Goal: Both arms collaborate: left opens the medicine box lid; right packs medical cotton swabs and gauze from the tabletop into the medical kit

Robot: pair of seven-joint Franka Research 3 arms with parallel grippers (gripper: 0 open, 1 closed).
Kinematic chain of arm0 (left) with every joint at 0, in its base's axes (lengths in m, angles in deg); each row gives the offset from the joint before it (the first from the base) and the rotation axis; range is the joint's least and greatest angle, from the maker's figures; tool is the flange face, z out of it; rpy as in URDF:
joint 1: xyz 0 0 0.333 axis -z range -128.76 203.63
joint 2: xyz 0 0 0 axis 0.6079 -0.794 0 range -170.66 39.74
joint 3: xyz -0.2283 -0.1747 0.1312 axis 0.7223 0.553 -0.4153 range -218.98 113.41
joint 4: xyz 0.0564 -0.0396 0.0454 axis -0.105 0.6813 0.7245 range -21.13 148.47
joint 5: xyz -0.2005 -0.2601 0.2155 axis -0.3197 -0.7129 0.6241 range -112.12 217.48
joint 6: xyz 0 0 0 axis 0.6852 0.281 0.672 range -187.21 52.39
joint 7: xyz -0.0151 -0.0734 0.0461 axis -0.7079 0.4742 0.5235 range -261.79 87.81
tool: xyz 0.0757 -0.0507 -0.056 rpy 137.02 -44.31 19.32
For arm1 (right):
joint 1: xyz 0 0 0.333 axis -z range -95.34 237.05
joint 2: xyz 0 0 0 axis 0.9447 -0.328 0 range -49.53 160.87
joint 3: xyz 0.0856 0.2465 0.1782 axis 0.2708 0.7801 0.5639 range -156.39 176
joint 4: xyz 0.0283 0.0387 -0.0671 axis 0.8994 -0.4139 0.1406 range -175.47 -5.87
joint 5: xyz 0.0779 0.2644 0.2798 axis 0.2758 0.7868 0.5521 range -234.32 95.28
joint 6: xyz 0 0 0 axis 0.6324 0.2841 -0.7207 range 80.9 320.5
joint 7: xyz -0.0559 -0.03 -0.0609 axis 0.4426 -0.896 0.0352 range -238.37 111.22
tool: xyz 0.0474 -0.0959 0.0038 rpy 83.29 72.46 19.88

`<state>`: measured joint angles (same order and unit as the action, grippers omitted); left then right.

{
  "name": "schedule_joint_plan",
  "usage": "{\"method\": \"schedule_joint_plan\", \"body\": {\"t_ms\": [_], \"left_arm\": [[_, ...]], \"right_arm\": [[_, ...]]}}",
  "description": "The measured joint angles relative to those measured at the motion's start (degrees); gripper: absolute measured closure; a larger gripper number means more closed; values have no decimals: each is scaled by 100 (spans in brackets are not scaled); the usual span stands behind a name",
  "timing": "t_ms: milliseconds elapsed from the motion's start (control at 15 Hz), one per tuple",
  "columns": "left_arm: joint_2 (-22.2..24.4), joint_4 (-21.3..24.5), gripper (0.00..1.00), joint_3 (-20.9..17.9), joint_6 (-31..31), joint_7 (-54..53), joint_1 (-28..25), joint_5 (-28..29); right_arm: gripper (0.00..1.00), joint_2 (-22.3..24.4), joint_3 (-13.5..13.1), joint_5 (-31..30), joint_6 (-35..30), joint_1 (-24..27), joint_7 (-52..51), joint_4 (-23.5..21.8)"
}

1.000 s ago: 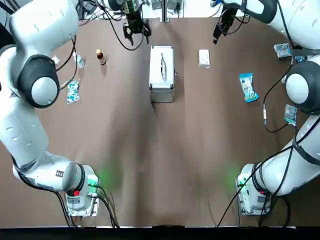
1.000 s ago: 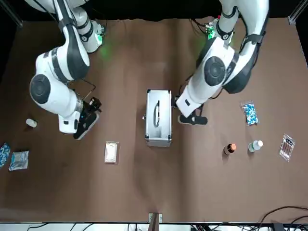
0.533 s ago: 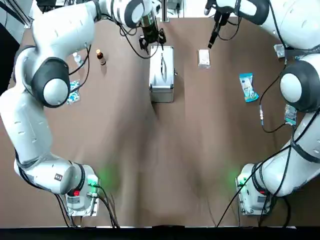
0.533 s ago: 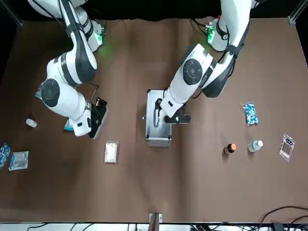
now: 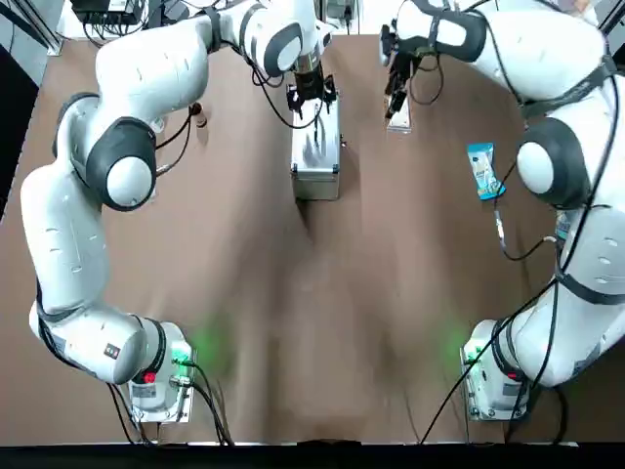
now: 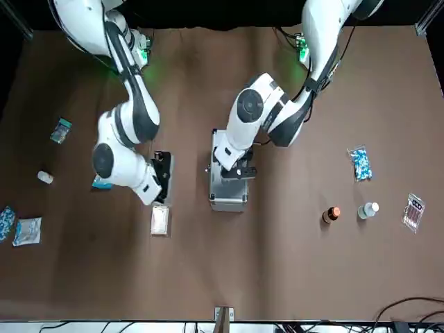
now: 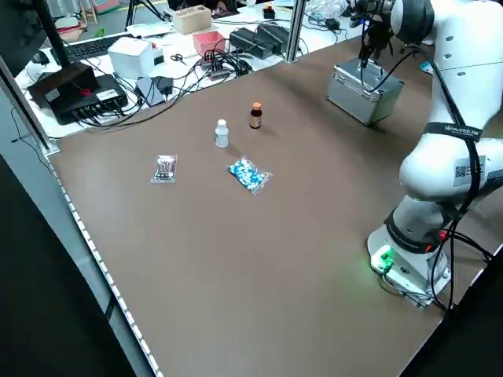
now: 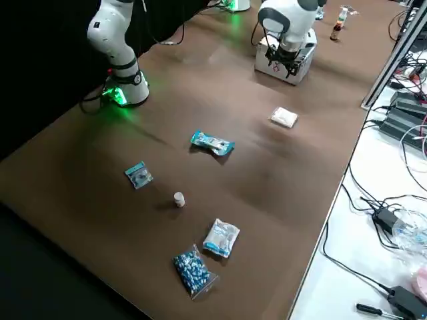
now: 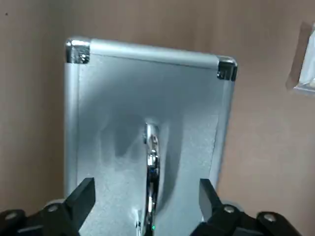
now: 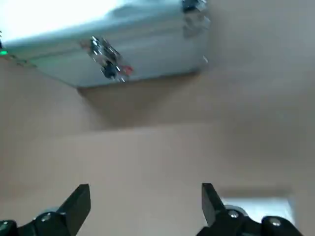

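The medical kit (image 5: pixel 315 149), a silver case, stands shut on the tabletop (image 5: pixel 312 293) with its handle (image 9: pixel 151 152) on top. My left gripper (image 5: pixel 312 98) hangs open just above the lid at the handle's far end; its fingers (image 9: pixel 82 195) straddle the handle without touching it. The gauze (image 5: pixel 398 123), a white packet, lies right of the case. Directly above it my right gripper (image 5: pixel 395 96) is open, and the packet (image 10: pixel 256 204) shows beside one finger. The medical cotton swabs (image 5: pixel 482 170), a blue packet, lie farther right, untouched.
A brown bottle (image 6: pixel 332 214), a white bottle (image 6: pixel 368 210), a speckled packet (image 6: pixel 359 164) and a clear packet (image 6: pixel 413 211) lie on my left side. On my right are a small bottle (image 6: pixel 46 177) and several packets (image 6: pixel 28 231). Cables and boxes crowd the far edge.
My left gripper has swung from beyond the case's far-left corner to over its lid. The right gripper has come in from the right to above the gauze.
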<state>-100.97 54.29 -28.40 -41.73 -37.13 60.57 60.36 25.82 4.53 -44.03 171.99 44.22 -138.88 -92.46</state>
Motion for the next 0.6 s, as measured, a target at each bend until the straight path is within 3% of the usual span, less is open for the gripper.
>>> {"method": "schedule_joint_plan", "body": {"t_ms": [67, 200, 267, 400, 467, 600], "left_arm": [[-12, -5, 13, 0, 0, 8, 30, 50], [-18, -9, 16, -1, 6, 8, 55, 102], [-19, -10, 24, -1, 10, 8, 70, 127], [-19, -14, 27, -1, 61, 11, 101, 169], [-19, -17, 41, -1, 124, 11, 111, 175], [-19, -21, 44, -3, 147, 11, 110, 179]], "right_arm": [[0, -145, 5, 209, 10, -68, -317, 62], [0, -422, 16, 534, 189, -220, -899, 247], [0, -527, 20, 676, 349, -302, -1161, 334], [0, -645, 22, 925, 501, -420, -1566, 440], [0, -704, 22, 1267, 507, -449, -1907, 453], [0, -746, 21, 1578, 505, -452, -2175, 453]]}}
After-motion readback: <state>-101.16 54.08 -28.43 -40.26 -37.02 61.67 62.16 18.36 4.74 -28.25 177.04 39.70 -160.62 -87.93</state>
